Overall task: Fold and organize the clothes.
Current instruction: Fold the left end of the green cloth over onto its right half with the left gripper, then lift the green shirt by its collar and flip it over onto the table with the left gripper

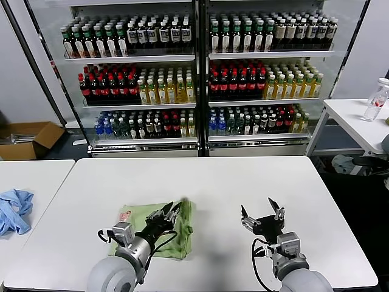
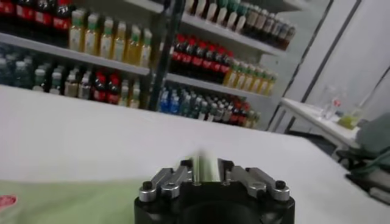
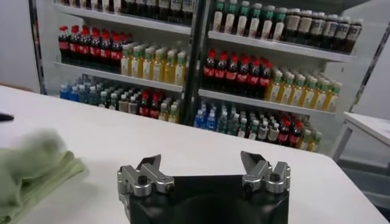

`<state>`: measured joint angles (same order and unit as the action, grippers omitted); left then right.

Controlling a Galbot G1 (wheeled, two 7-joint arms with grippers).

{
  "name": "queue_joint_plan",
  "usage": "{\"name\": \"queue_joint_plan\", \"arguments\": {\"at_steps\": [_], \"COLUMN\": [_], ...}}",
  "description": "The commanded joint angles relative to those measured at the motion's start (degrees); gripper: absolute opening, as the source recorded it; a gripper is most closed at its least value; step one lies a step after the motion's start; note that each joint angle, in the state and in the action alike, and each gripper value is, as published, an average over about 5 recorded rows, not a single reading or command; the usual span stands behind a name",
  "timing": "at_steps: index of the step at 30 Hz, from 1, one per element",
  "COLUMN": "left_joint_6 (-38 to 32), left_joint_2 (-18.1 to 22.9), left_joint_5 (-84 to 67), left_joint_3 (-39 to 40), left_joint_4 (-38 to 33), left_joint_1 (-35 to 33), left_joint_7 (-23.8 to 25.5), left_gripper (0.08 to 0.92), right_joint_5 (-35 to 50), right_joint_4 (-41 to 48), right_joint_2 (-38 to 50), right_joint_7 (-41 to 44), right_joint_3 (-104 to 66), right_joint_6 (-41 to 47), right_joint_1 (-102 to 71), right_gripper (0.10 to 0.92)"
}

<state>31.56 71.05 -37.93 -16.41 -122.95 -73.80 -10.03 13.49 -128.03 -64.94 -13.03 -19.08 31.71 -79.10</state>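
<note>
Head view: the green shirt point(image 1: 155, 228) is lying partly folded on the white table point(image 1: 213, 182), near the front edge on the robot's left. The left gripper point(image 1: 172, 214) is reaching over it, fingers closing narrowly on a raised fold at the shirt's right edge. Risk, as I judge it: the pinch is taking only a thin edge, so the cloth could slip out mid-fold and the layers fall askew. The right gripper point(image 1: 262, 214) is hovering over bare table, well apart from the shirt, fingers spread wide, holding nothing. A light blue garment point(image 1: 14, 210) is sitting on the neighbouring table.

Left wrist view: the left gripper point(image 2: 206, 165) is pinching a thin pale green strip; jaws nearly together.

Right wrist view: the right gripper point(image 3: 201, 164) is standing wide open; the shirt point(image 3: 30, 167) is bunching off to one side.
</note>
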Motion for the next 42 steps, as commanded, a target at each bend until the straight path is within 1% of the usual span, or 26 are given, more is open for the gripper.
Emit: {"name": "queue_joint_plan", "arguments": {"at_steps": [1, 3, 6, 11, 14, 17, 23, 31, 34, 42], "left_joint_6": [-2.0, -0.1, 1.4, 0.2, -0.1, 0.0, -0.1, 1.4, 1.5, 1.4], "left_joint_2": [-6.5, -8.5, -9.7, -8.9, -8.2, -7.9, -6.3, -5.2, -5.0, -4.4], "left_joint_5": [5.2, 5.8, 7.4, 13.5, 14.4, 12.7, 6.0, 3.7, 3.0, 2.6], "left_joint_3": [-12.4, -16.5, -19.7, -20.0, -19.8, -19.4, -17.3, -15.9, -15.5, -15.1], "left_joint_4": [0.0, 2.9, 6.5, 9.9, 11.0, 11.5, 12.2, 12.2, 12.1, 12.8], "left_joint_1": [-4.2, -5.6, -7.1, -8.0, -7.9, -7.7, -5.6, -5.4, -5.7, -5.7], "left_joint_7": [1.5, 1.1, 1.2, 2.3, 2.4, 2.5, 2.4, 2.4, 2.4, 2.7], "left_gripper": [0.442, 0.503, 0.581, 0.719, 0.79, 0.818, 0.822, 0.82, 0.778, 0.551], "right_joint_5": [0.1, 0.2, 0.3, 0.2, 0.2, 0.1, -0.1, -0.3, -0.4, -0.5], "right_joint_4": [0.6, 0.6, 0.6, 0.6, 0.6, 0.7, 0.6, 0.4, 0.5, 0.6], "right_joint_2": [0.4, 0.8, 1.2, 0.9, 0.8, 0.8, 0.4, 0.3, 0.2, 0.1], "right_joint_7": [0.1, 0.2, 0.2, 0.2, 0.3, 0.3, 0.3, 0.3, 0.3, 0.3], "right_joint_3": [0.5, 0.5, 0.5, 0.8, 0.8, 0.6, 0.3, -0.2, 0.0, 0.2], "right_joint_6": [0.0, 0.0, 0.0, -0.1, -0.1, -0.3, -0.4, -0.4, -0.4, -0.4], "right_joint_1": [2.0, 2.7, 3.2, 3.2, 3.1, 2.9, 2.1, 1.7, 1.9, 2.0], "right_gripper": [0.823, 0.822, 0.823, 0.822, 0.823, 0.823, 0.823, 0.822, 0.823, 0.822]}}
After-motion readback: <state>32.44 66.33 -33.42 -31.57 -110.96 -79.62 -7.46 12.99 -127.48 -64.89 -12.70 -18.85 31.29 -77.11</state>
